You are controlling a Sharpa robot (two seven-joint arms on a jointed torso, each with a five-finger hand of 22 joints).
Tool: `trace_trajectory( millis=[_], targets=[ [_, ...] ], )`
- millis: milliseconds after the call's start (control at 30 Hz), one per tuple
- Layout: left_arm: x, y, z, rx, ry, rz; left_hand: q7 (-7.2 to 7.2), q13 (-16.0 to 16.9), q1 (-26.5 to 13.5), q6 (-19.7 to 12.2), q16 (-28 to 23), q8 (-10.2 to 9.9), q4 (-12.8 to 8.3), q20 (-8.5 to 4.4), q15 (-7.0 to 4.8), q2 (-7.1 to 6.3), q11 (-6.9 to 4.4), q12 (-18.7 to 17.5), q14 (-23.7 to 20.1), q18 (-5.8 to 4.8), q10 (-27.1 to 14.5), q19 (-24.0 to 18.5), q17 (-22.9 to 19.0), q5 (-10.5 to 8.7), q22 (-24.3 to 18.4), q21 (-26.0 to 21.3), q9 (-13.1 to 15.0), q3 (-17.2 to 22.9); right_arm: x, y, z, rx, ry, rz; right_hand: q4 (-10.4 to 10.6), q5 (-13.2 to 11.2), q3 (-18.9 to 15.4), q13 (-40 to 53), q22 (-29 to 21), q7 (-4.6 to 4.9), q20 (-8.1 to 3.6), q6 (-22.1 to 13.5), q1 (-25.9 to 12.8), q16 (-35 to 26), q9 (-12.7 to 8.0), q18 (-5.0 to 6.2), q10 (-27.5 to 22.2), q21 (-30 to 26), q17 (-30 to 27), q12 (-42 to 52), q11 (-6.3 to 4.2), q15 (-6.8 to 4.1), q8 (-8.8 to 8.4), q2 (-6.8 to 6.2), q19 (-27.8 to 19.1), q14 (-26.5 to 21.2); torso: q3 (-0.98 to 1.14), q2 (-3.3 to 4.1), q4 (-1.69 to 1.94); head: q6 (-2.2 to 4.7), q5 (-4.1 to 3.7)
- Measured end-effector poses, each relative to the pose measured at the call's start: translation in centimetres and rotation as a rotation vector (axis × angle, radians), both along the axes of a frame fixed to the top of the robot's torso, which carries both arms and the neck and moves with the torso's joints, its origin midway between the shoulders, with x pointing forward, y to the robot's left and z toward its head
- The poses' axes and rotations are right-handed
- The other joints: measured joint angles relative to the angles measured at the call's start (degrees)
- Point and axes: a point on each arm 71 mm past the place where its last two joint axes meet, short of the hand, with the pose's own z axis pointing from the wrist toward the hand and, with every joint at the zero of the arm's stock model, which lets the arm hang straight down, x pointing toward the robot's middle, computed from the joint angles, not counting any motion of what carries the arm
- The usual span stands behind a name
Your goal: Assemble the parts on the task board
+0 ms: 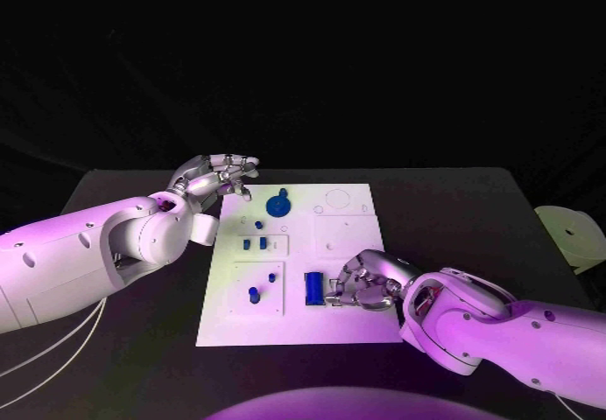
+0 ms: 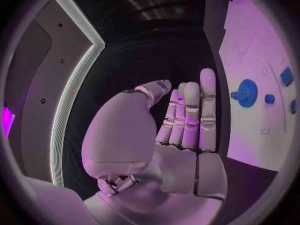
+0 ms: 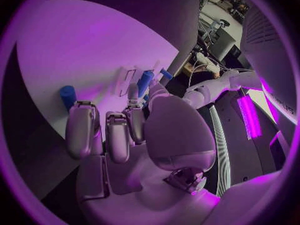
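The white task board [image 1: 341, 223] lies in the middle of the black table. On its far left part sits a blue gear [image 1: 278, 206] [image 2: 247, 92], with small blue parts [image 1: 257, 245] [image 2: 286, 76] below it and a blue peg [image 1: 257, 293] [image 3: 67, 96] nearer me. My left hand [image 1: 221, 179] [image 2: 181, 120] hovers at the board's far left corner, fingers close together and partly curled, palm empty. My right hand [image 1: 363, 282] [image 3: 134, 130] rests on the board's near part, fingers curled, holding nothing, with a long blue bar [image 1: 313, 289] [image 3: 145, 81] beside it.
A pale round object [image 1: 568, 234] sits at the table's right edge. The far right part of the board [image 1: 343, 210] carries only faint outlines and holes. Bare black table [image 1: 126, 197] lies to the left of the board.
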Motion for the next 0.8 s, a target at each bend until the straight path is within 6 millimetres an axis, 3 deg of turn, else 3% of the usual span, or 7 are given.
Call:
trace_trajectory(
  millis=[167,267,400,600,800],
  targets=[
    [0.0,0.1,0.0,0.001,0.000,0.001,0.00,0.00,0.00,0.00,0.00,0.00,0.00,0.00,0.00,0.00,0.00,0.00,0.00,0.00,0.00,0.00,0.00,0.00,0.00,0.00,0.00,0.00,0.9,-2.0,1.2,0.001,-0.033,-0.036,-0.35,0.00,0.35,0.31,0.00,0.61,0.03,-1.87,1.36,0.00,-0.64,0.00,-0.66,-0.94,0.00,-0.86,0.66,0.01,-1.46,-0.34,-0.02,-0.01,-0.01,-0.08,-0.05,0.10,-0.27],
    [0.0,0.1,0.0,0.001,0.000,0.001,0.00,0.00,0.00,0.00,0.00,0.00,0.00,0.00,0.00,0.00,0.00,0.00,0.00,0.00,0.00,0.00,0.00,0.00,0.00,0.00,0.00,0.00,1.5,-3.5,1.9,-0.004,-0.051,-0.064,-0.89,0.15,0.89,0.45,0.00,1.35,0.40,-3.40,3.39,0.00,-1.46,0.00,-1.24,-1.34,0.00,-1.38,1.24,0.73,-3.09,-0.43,-0.39,-0.12,-0.04,-0.12,-0.09,0.25,-0.55],
    [0.0,0.0,-0.1,0.001,0.001,0.001,0.00,0.00,0.00,0.00,0.00,0.00,0.00,0.00,0.00,0.00,0.00,0.00,0.00,0.00,0.00,0.00,0.00,0.00,-0.01,0.00,0.00,0.00,2.1,-6.1,2.5,-0.028,-0.070,-0.109,-0.69,0.24,1.09,0.46,-0.01,2.04,0.63,-4.09,3.99,0.00,-2.13,0.00,-1.63,-1.71,0.00,-2.13,1.64,1.07,-4.39,-0.38,-0.63,-0.20,-0.08,-0.19,-0.13,0.48,-1.32],
    [-0.1,0.1,-0.2,0.001,0.003,0.001,0.00,0.00,0.00,0.00,0.00,0.00,0.00,0.00,0.00,0.00,0.00,0.00,0.00,0.00,0.00,0.00,0.01,0.00,-0.05,0.00,0.00,0.00,2.1,-8.5,2.5,-0.077,-0.088,-0.139,-0.31,0.18,0.81,0.52,0.04,2.04,0.85,-4.09,4.03,0.00,-2.44,0.00,-1.64,-1.71,-0.01,-2.30,1.65,1.14,-4.76,-0.35,-0.41,-0.12,-0.04,-0.20,-0.20,0.71,-2.31],
    [-0.2,0.1,-0.4,0.000,0.006,0.000,0.00,0.00,0.00,0.00,0.00,0.00,0.00,0.00,0.00,0.00,0.00,0.00,0.00,0.00,0.00,0.00,0.01,0.00,-0.05,0.00,0.00,0.00,1.7,-9.3,2.1,-0.129,-0.095,-0.135,-0.02,-0.21,0.30,0.54,0.04,1.98,1.05,-2.79,2.79,0.00,-2.54,0.00,-1.74,-0.54,-0.01,-2.23,1.74,1.14,-4.76,0.00,-0.21,-0.12,0.02,-0.25,-0.32,0.85,-2.91]
  ],
)
